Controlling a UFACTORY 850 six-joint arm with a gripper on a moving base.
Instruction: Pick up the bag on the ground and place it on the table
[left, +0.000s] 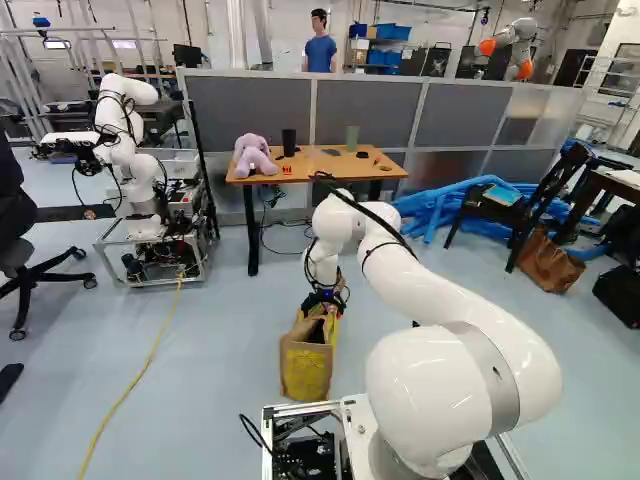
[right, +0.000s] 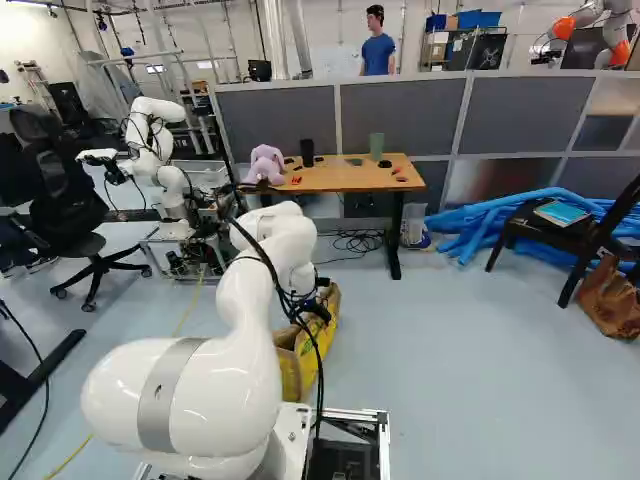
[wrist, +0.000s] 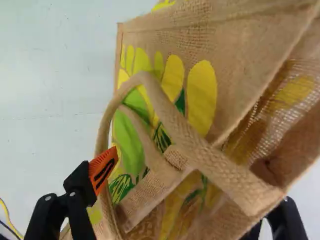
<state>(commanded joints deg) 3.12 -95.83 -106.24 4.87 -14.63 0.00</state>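
**Handle not secured; risk of an empty or one-sided lift**

The tan woven bag with yellow and green print (left: 305, 370) is found on the pale floor (left: 220, 350), ahead of the base. The black two-fingered gripper (wrist: 195, 185) is placed at its top, fingers spread, nothing clamped. One orange pad (wrist: 103, 170) is seen beside the looped tan strap handle (wrist: 200, 150); the other finger is partly hidden by the bag.

If the fingers were closed here, the strap could be pushed aside or only a fold of side wall caught, since the loop is slack. With a single strap caught, the bag would probably be tipped. At the brown-topped table (left: 330, 170), the edge could be struck by a low-hanging bag, or the purple plush toy (left: 254, 155) knocked by its swing.
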